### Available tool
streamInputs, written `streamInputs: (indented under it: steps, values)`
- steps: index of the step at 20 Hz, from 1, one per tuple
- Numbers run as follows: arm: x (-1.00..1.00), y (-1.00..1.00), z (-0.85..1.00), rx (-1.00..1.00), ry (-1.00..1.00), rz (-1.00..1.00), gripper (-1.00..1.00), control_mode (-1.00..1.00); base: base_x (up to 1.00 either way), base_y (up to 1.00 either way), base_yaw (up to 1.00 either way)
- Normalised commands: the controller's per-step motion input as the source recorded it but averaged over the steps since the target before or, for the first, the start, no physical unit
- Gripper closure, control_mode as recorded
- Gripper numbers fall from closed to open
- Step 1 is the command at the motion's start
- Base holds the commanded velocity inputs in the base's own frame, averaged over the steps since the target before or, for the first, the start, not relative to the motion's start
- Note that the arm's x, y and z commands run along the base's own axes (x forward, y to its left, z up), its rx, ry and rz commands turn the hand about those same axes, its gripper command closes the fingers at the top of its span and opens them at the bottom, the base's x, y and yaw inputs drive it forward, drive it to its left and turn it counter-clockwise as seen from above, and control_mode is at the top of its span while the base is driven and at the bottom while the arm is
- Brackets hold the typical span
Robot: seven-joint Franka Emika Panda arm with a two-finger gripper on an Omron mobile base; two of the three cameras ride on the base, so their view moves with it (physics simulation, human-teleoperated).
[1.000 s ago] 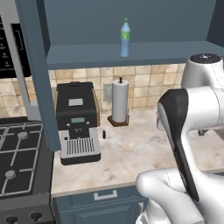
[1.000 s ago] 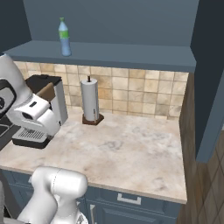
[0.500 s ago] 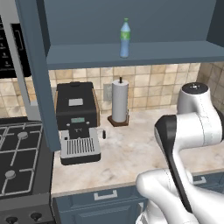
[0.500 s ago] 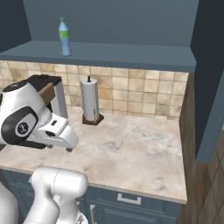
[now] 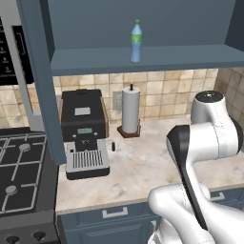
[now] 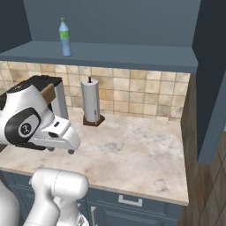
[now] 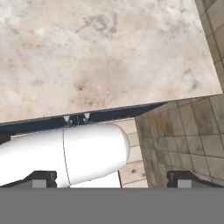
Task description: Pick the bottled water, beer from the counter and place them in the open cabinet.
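Note:
The bottled water (image 5: 136,40), light blue with a green cap, stands upright on the open cabinet's shelf (image 5: 181,58); from the right it shows as the same bottle (image 6: 65,37) on the shelf (image 6: 123,56). The beer is out of view. My gripper (image 7: 113,178) is open, its two dark fingertips (image 7: 43,177) far apart with nothing between them. It looks down on the marbled counter (image 7: 109,52), its front edge and the floor tiles. My white hand (image 6: 62,134) hangs low over the counter's left part (image 6: 132,150), far below the bottle.
A black coffee machine (image 5: 85,133) and a paper towel roll (image 5: 129,110) stand at the back of the counter. A gas stove (image 5: 19,181) lies to the left. The cabinet's open doors hang at the left (image 5: 43,81) and at the right (image 6: 212,79).
My arm has moved a little down and to the right, low over the counter. The bottled water stands unmoved on the shelf. The jaws have stayed open.

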Motion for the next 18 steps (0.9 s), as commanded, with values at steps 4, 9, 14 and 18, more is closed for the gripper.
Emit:
streamInputs:
  steps: [4, 9, 14, 18]
  values:
    - [0.00, 0.00, 0.00, 0.00, 0.00, 0.00, -1.00, -1.00, 0.00, 0.00, 0.00]
    - [-0.06, 0.00, 0.00, 0.00, 0.00, 0.00, -1.00, 1.00, -0.07, 0.00, 0.00]
    - [0.00, 0.00, 0.00, 0.00, 0.00, 0.00, -1.00, 1.00, -0.54, 0.11, 0.00]
    - [0.00, 0.00, 0.00, 0.00, 0.00, 0.00, -1.00, 1.00, -0.53, 0.13, 0.00]
